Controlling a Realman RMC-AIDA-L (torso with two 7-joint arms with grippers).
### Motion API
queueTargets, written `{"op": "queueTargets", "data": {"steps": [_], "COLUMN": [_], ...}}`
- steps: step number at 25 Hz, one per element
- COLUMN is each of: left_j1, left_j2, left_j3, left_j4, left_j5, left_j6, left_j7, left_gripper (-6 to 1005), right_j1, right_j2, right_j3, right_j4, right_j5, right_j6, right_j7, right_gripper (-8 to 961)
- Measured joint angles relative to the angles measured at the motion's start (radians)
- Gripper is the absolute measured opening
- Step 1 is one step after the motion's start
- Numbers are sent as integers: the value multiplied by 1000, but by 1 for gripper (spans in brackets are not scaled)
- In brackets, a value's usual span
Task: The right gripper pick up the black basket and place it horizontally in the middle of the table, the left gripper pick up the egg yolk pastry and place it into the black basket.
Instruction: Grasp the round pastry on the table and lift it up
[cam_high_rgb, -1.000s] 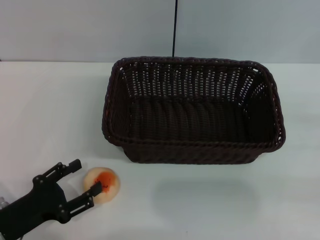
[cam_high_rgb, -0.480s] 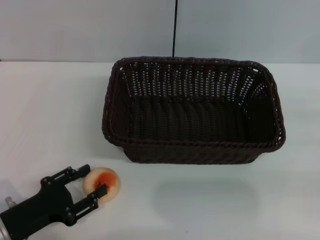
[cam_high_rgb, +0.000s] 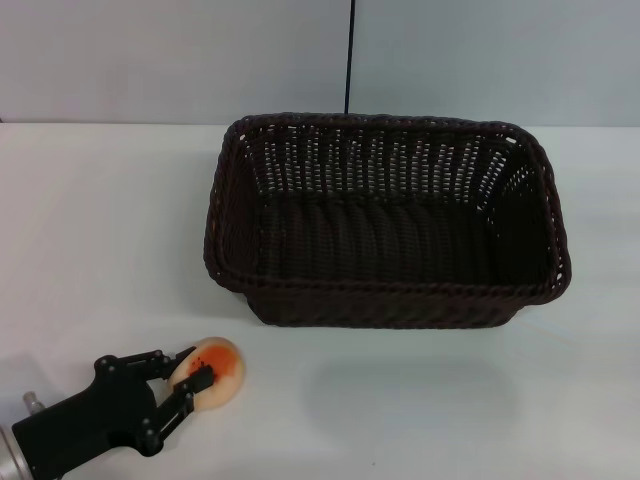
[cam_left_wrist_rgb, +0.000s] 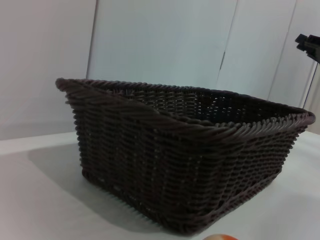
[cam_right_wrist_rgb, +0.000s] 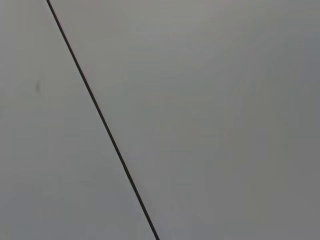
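Plain pale grey wall (cam_high_rgb: 150, 60) behind, thin black vertical cable (cam_high_rgb: 349, 55) against it.

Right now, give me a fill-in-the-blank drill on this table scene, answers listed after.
1. The left gripper has its fingers on either side of the egg yolk ____.
2. The black basket holds ____.
3. The pastry lies on the table, ____ the basket.
4. The ____ gripper appears in the left wrist view.

Answers: pastry; nothing; outside; right

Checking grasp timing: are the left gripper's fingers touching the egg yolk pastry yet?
Touching. In the head view, the left gripper has its fingers against both sides of the egg yolk pastry, no gap showing.
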Motion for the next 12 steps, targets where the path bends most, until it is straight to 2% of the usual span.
{"op": "queueTargets", "data": {"steps": [4,9,12], "left_j1": [-8,-12,-12], "left_j2": [1,2,3], "left_j3": [10,1,-71], "left_j4": [0,0,0], "left_j5": [0,-5,-11], "left_j6": [4,37,119], "left_j7": [0,0,-1], "left_gripper": [226,180,169], "right_j1": [6,6,6], "right_j2": [0,1,1], "right_j3": [-3,-1,0], "right_j4": [1,10,11], "right_j5": [-1,-3,-2], "right_j6": [10,11,12], "right_j7": [0,0,0], "right_gripper": [275,275,274]}}
